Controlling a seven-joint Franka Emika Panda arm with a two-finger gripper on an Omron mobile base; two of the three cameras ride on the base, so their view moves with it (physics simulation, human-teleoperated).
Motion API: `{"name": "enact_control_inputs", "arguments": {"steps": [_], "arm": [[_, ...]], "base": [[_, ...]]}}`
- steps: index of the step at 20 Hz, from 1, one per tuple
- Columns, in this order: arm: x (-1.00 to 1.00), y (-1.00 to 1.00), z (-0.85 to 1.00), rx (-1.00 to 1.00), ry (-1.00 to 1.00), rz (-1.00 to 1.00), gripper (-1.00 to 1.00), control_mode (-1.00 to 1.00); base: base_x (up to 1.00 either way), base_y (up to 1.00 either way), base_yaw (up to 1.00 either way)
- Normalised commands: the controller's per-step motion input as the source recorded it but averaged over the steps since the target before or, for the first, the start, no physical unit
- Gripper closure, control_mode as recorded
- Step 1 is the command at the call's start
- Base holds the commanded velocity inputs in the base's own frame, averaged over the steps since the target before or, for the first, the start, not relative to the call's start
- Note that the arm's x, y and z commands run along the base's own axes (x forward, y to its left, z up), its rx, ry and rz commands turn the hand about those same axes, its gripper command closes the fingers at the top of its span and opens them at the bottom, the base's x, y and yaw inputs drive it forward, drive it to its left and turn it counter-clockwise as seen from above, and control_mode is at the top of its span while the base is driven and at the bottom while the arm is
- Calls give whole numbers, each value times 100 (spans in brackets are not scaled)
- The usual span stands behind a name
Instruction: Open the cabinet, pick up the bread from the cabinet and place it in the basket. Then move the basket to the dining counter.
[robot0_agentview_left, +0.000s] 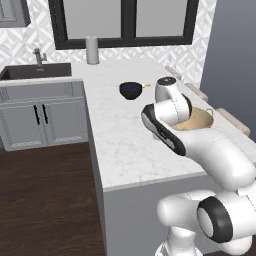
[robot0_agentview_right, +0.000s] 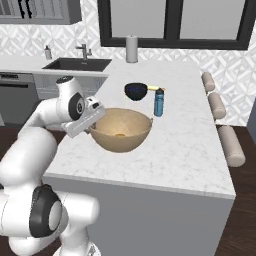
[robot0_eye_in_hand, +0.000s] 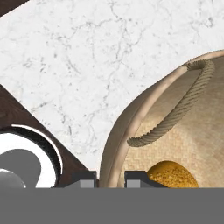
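My gripper is shut on the near rim of the tan basket, one finger inside the wall and one outside. The basket is over the left part of the white marble dining counter; I cannot tell whether its bottom touches the top. The small golden bread lies in the basket's bottom. In the hand view my gripper pinches the basket, the bread sits just inside, and a rope handle arcs over it. A corner of the grey wall cabinet shows at upper left.
A dark bowl and a blue bottle stand just beyond the basket. A paper towel roll is at the counter's far end. Padded stools line the right side. A sink lies at the back left.
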Motion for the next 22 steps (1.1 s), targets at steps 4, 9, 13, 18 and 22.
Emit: {"name": "enact_control_inputs", "arguments": {"steps": [4, 9, 13, 18, 22], "arm": [[100, 0, -71, 13, 15, 3, 100, -100], [94, 0, -76, 10, 11, 1, 100, -100], [75, 0, -85, 6, 4, 0, 100, -100], [55, 0, -86, 5, 1, 0, 100, -100], [-4, 0, -24, 4, -1, 0, -100, -100]], "base": [[0, 0, 0], [0, 0, 0], [0, 0, 0], [0, 0, 0], [0, 0, 0]]}}
